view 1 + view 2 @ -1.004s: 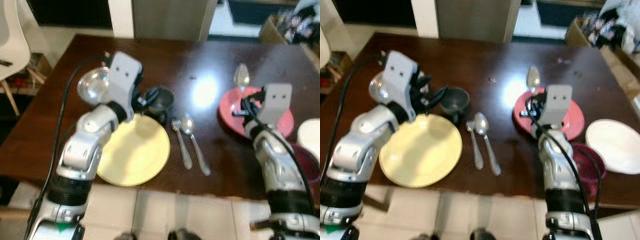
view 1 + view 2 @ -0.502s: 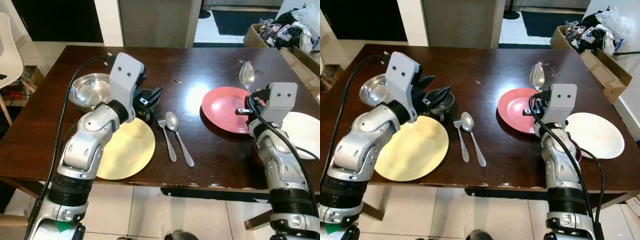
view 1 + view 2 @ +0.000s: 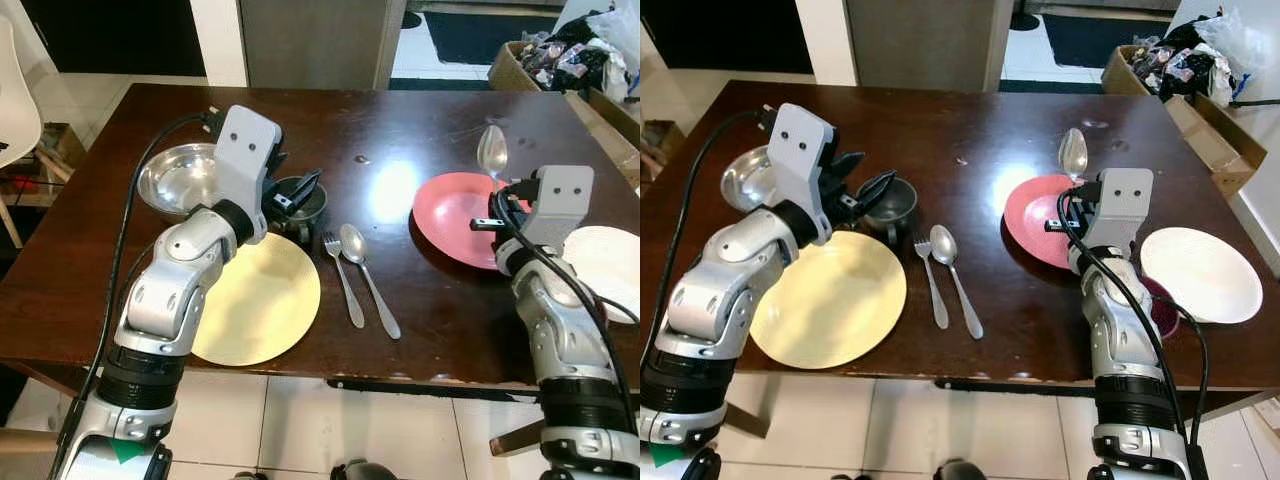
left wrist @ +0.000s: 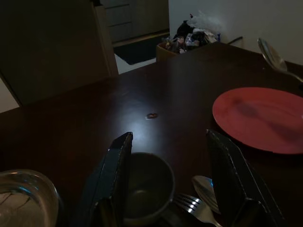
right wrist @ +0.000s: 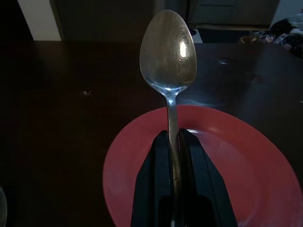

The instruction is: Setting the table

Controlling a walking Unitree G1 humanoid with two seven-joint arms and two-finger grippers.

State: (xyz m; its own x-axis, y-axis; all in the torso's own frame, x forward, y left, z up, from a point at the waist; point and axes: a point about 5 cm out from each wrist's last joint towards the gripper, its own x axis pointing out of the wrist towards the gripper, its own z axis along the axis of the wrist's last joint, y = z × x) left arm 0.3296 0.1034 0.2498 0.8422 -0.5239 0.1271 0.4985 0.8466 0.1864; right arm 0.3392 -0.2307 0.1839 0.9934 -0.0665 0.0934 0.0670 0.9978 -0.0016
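Note:
My left gripper [image 3: 298, 192] is open, its two black fingers spread either side of a dark cup [image 4: 147, 183] that stands on the table just beyond a yellow plate [image 3: 258, 300]. A fork [image 3: 343, 276] and a spoon [image 3: 368, 278] lie side by side to the right of that plate. My right gripper [image 5: 173, 142] is shut on the handle of a second spoon [image 5: 168, 52]. It holds this spoon upright, bowl up, over a red plate [image 3: 455, 215].
A steel bowl [image 3: 172, 178] sits to the left of the cup. A white plate [image 3: 1200, 273] and a dark red mug [image 3: 1162, 306] are at the table's right end. A box of clutter [image 3: 1185, 60] stands on the floor beyond the dark wooden table [image 3: 400, 120].
The whole picture has sharpened and shifted as the camera moved. Both arms have shifted a little relative to the cup and the red plate.

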